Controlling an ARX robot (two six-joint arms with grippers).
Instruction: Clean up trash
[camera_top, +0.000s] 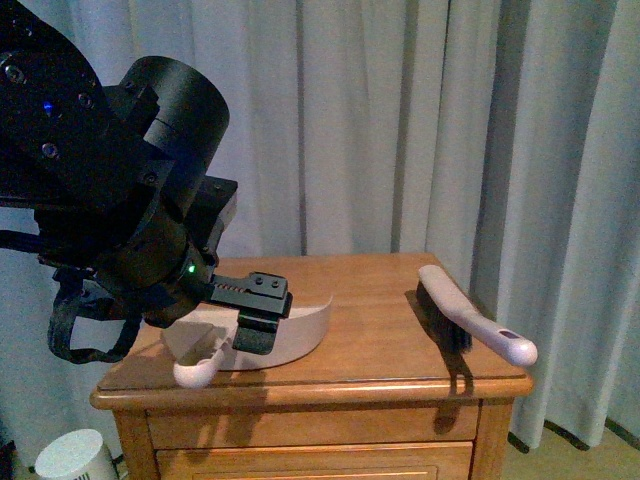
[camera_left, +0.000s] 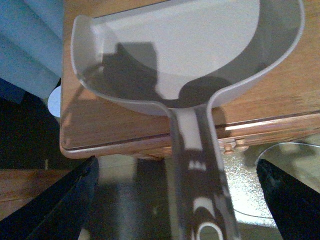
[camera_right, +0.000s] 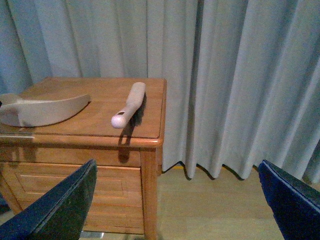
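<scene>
The left gripper (camera_top: 255, 312) stood at the near left edge of a wooden bedside cabinet (camera_top: 375, 335), over the handle of a beige-pink plastic dustpan (camera_top: 300, 325). In the left wrist view its two dark fingers (camera_left: 65, 200) were spread wide. The dustpan handle ran between them and touched neither. A small green light (camera_top: 190, 268) glowed on the arm above. The dustpan lay on the left side of the cabinet top, with its handle reaching out past the near edge. Pale marks on that handle were too blurred to read.

A hand brush (camera_top: 450, 298) with black bristles lay well apart on the right side, its pale handle overhanging the near right corner. The right gripper (camera_right: 177, 172) hung off to the right of the cabinet above a wooden floor (camera_right: 210, 205), jaws wide with nothing between them.

The trash showed in none of the views, so I cannot tell where it lay. Pale curtains (camera_top: 400, 120) hung behind, and a round white object (camera_top: 70, 455) sat low at the near left.
</scene>
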